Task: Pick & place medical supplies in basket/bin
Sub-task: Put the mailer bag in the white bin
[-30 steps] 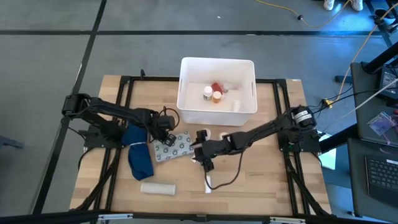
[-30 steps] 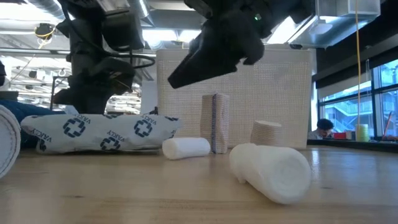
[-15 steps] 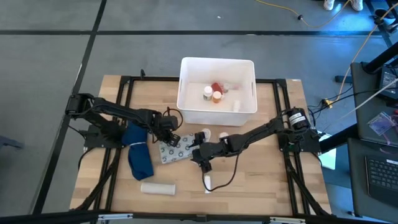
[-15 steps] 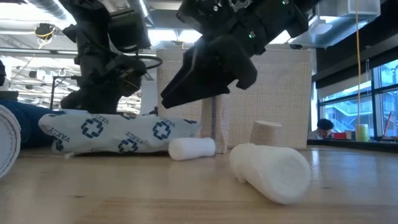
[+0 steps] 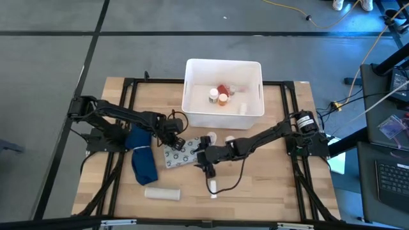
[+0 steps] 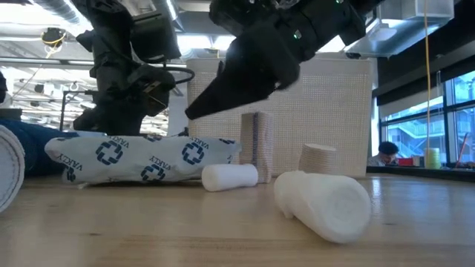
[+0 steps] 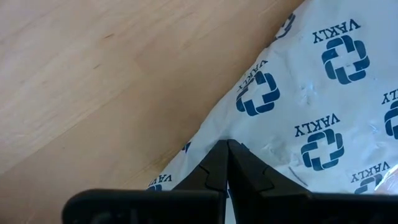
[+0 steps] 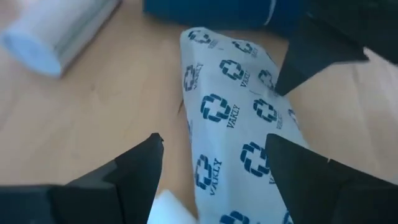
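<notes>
Few supplies sit in my white rectangular plastic tub [image 5: 223, 121] at 12 o'clock — left gripper [image 5: 174, 141] jaws pinch the grey logo-printed packet [image 5: 179, 151] mid-tabletop; right gripper [image 5: 206, 161] jaws spread above it.

**Crowded middle, free edges**

The middle of the table [image 5: 281, 185] is crowded: the printed packet [image 5: 178, 151] lies between the left gripper [image 5: 174, 135] (fingers pressed together on its edge) and the wide-open right gripper [image 5: 206, 165], with small white rolls [image 5: 213, 187] just beside. The blue cloth [image 5: 142, 155] blocks the left side. The white tub [image 5: 223, 93] stands behind. The front right boards are bare.
</notes>
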`<control>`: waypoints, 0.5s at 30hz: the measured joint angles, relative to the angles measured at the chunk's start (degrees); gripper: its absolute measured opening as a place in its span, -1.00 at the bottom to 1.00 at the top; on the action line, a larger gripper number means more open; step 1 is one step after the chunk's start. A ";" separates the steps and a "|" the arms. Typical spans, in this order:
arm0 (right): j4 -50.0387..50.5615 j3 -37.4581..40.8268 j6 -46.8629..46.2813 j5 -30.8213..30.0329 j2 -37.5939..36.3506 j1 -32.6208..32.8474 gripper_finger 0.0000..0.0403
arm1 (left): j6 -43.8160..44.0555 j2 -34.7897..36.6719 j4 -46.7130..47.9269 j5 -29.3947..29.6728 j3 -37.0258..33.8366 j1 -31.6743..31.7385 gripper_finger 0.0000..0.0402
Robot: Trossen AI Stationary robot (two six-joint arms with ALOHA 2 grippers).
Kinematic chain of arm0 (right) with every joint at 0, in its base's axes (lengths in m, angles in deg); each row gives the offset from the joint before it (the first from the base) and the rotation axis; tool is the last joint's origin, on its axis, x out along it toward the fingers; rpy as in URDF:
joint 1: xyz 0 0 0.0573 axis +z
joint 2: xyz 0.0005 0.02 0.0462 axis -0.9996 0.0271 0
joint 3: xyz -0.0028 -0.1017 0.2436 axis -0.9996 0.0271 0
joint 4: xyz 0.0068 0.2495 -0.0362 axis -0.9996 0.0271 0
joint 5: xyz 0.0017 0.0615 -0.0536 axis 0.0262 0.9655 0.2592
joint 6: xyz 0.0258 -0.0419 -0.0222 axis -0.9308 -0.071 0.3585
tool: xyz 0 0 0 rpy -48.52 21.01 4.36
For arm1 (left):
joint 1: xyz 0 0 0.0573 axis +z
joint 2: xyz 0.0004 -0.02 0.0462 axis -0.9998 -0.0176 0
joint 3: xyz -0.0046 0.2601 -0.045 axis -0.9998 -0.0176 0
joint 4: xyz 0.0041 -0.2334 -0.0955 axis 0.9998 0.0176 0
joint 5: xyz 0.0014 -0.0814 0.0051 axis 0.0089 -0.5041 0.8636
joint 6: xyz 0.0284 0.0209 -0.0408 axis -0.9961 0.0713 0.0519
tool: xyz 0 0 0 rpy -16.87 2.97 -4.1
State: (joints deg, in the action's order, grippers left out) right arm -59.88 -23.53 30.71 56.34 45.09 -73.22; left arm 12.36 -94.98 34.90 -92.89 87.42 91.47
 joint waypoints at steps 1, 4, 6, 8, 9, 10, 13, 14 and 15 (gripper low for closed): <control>-0.39 0.00 -1.80 0.05 0.00 0.00 0.40 | 0.00 0.00 -0.08 0.04 0.00 0.00 -0.99; -4.88 -0.12 -2.10 -0.02 0.85 0.00 0.40 | 0.04 -0.03 -1.01 0.09 -0.09 -0.01 -0.99; -6.48 -0.11 -0.42 -0.26 1.98 0.00 0.40 | 0.04 -0.09 -1.41 0.11 -0.13 -0.02 -0.99; -6.84 -0.31 2.63 -0.39 3.55 0.10 0.40 | 0.04 -0.09 -1.57 0.13 -0.13 -0.02 -0.99; -5.94 -0.42 4.16 -1.05 4.10 0.20 0.40 | 0.04 -0.09 -1.73 0.09 -0.15 -0.02 -0.99; -5.71 -0.72 5.53 -2.53 4.70 0.40 0.40 | 0.20 -0.09 -1.83 0.10 -0.16 -0.02 -0.99; -4.35 -1.37 11.48 -6.71 6.50 1.27 0.40 | 0.35 -0.13 -2.00 0.09 -0.15 -0.02 -0.99; -3.78 -1.40 14.18 -6.96 7.16 1.67 0.40 | 0.39 -0.13 -1.98 0.11 -0.15 -0.02 -0.99; -3.70 -1.49 16.98 -7.34 7.83 2.19 0.40 | 0.47 -0.13 -1.99 0.09 -0.16 -0.02 -0.99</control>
State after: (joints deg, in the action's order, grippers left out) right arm -63.58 -25.03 47.69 49.00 52.92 -71.03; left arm 12.83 -95.11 32.90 -92.80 87.26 91.45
